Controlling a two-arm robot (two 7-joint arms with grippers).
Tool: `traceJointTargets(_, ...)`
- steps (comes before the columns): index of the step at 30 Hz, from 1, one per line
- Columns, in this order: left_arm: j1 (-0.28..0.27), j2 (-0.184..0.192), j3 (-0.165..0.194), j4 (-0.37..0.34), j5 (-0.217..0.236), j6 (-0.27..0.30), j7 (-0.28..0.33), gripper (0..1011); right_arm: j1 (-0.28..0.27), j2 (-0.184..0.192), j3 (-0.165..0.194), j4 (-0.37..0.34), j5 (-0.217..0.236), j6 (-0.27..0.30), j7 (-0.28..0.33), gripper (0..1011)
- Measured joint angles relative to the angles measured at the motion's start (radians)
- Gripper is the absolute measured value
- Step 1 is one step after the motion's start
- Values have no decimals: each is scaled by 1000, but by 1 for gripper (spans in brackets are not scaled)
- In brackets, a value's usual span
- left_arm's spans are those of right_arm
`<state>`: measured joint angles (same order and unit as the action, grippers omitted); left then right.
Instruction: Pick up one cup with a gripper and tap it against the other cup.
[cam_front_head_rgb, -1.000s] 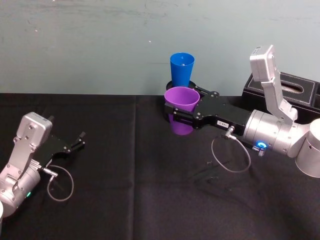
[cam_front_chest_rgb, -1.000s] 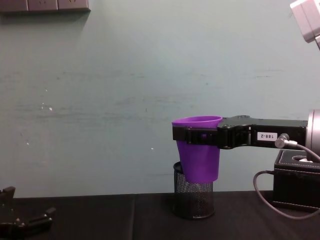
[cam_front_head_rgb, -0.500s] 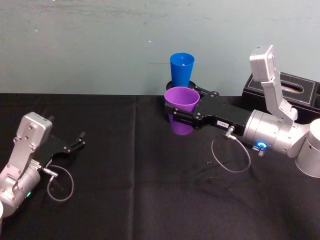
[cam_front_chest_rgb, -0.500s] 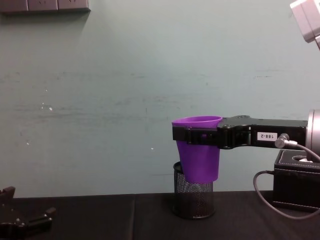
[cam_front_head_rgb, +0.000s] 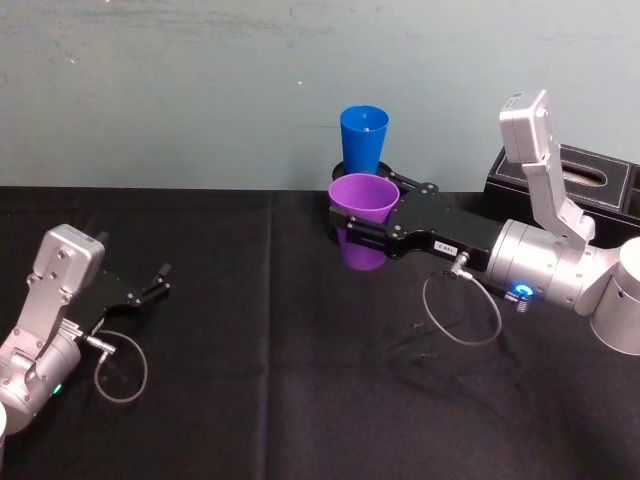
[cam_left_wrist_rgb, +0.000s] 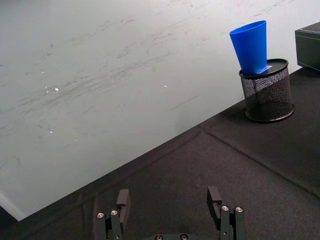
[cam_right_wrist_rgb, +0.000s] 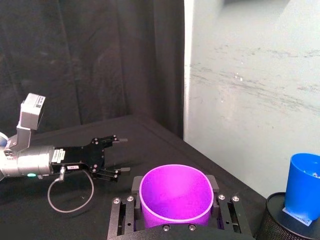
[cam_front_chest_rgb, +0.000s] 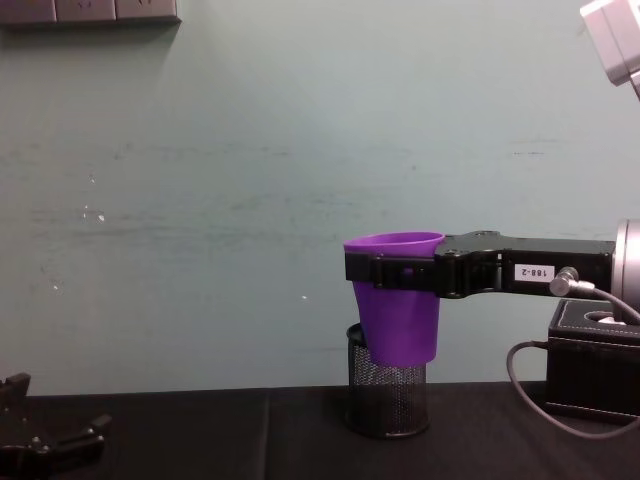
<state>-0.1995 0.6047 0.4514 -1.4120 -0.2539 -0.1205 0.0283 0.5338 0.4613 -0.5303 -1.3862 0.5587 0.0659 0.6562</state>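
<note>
Standing on the mesh holder (cam_left_wrist_rgb: 266, 96), the blue cup (cam_left_wrist_rgb: 250, 45) is hidden behind the empty purple cup (cam_front_chest_rgb: 398, 325) from the chest. Right gripper (cam_front_chest_rgb: 392, 270) fingers clamp that purple cup; left gripper (cam_left_wrist_rgb: 167, 197) fingers stand apart.

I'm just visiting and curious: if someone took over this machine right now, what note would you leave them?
Right gripper: shut on the purple cup, holding it upright in the air, just in front of the blue cup.
Left gripper: open, parked low at the left of the table.
Blue cup: sits on the mesh holder at the back of the table. The right wrist view shows a gap between the cups.
Done: purple cup picked up.
Left: tap it against the blue cup.
</note>
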Motion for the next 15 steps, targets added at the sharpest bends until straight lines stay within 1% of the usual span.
traceJointTargets(15, 0, 0, 0, 0, 0, 0, 0, 1011, 0, 1, 0, 0, 3, -2, 3, 748)
